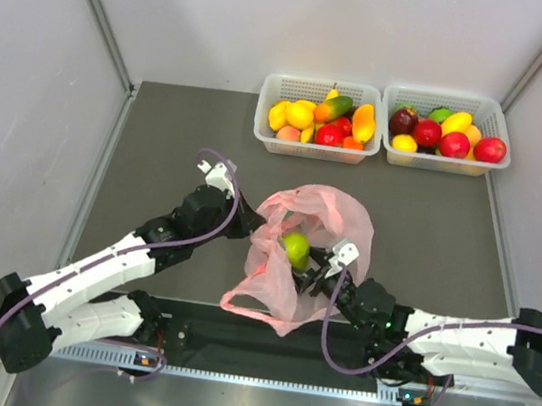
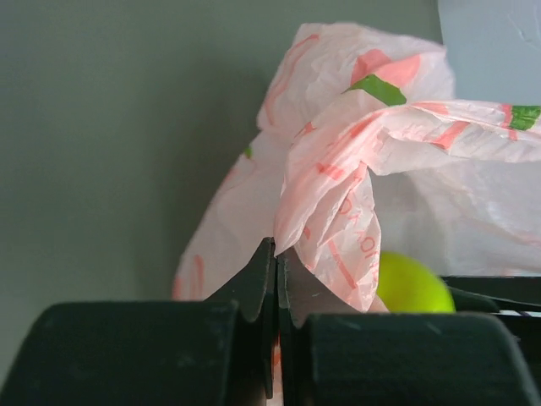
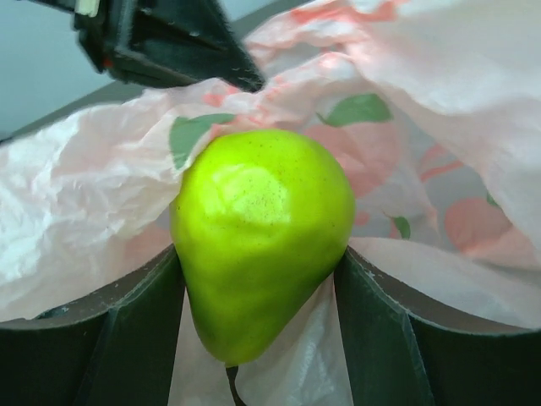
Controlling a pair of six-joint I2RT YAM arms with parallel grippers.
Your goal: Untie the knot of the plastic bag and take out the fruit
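The dark grey counter (image 1: 180, 130) is carrying everything. The plastic bag (image 1: 335, 217), pink and crinkled, is lying near the middle of it between the two arms, its film lifted and spread open at the top. Two white baskets are sitting side by side at the far edge, well apart from the bag: the left basket (image 1: 298, 84) and the right basket (image 1: 438, 164), both holding mixed fruit. A green pear (image 1: 296, 249) is sitting at the bag's mouth, pink film around and behind it. The right fingers (image 3: 144, 321) are gripping this pear at a middling spread, one pressing each side. The left fingers (image 2: 258, 279) are pressed fully together, pinching a fold of the bag's film at its left edge.
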